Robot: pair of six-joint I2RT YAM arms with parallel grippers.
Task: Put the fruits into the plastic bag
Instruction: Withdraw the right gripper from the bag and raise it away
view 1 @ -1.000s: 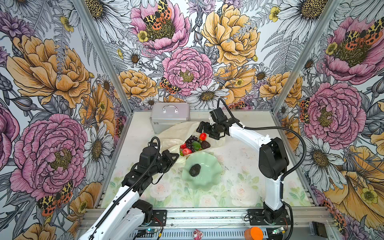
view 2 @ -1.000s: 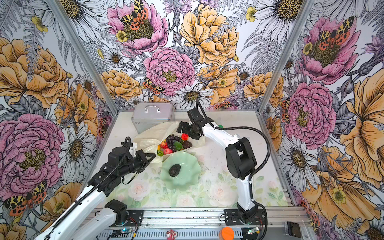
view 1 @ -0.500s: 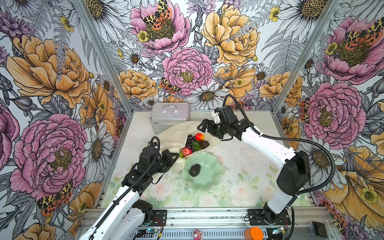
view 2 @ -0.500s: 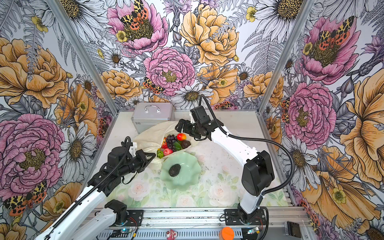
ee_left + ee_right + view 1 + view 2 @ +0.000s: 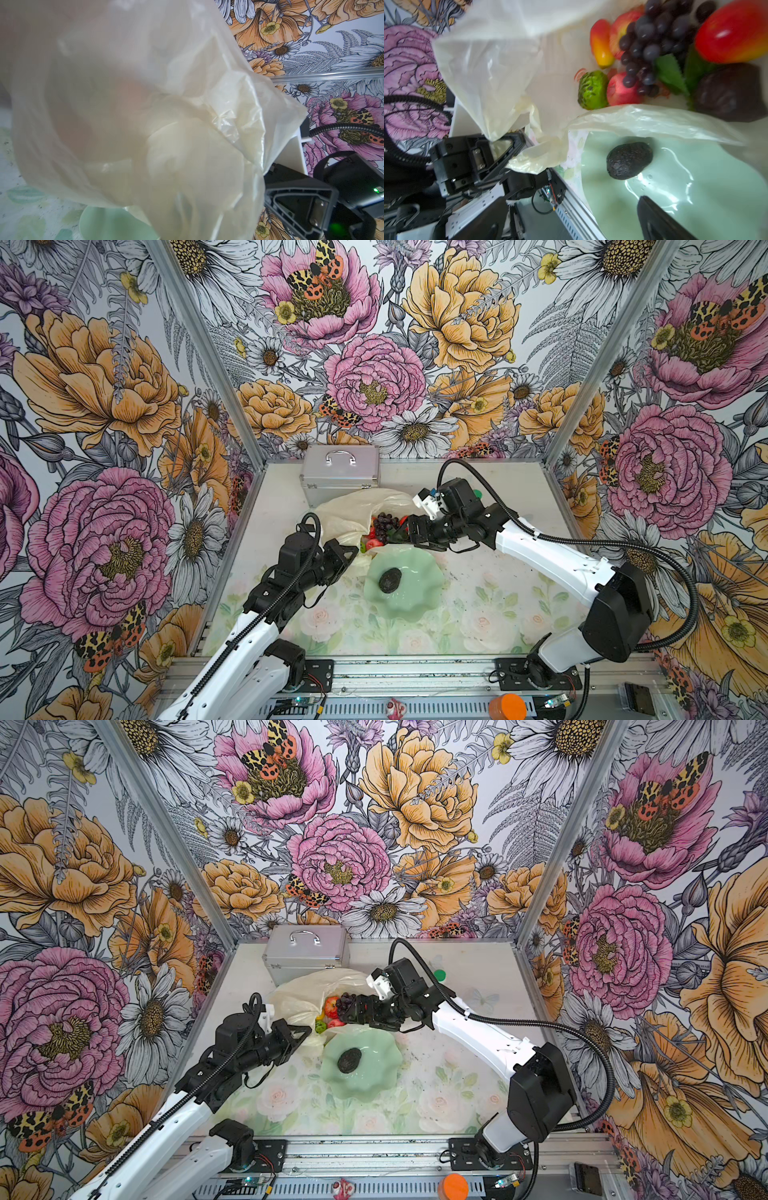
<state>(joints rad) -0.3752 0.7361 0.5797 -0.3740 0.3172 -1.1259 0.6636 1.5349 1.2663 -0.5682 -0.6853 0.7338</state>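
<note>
plastic bag (image 5: 145,104) is blurring and blocking most of the left wrist view, hiding left gripper (image 5: 351,550) tips; mango (image 5: 735,31) is getting cropped at right wrist view's edge.

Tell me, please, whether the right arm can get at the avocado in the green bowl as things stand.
Probably yes: the right gripper hangs open and empty just beside the green bowl, where the avocado lies uncovered and alone.

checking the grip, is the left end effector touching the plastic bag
Touching. The right wrist view shows the plastic bag pinched between the shut jaws of the left end effector.
</note>
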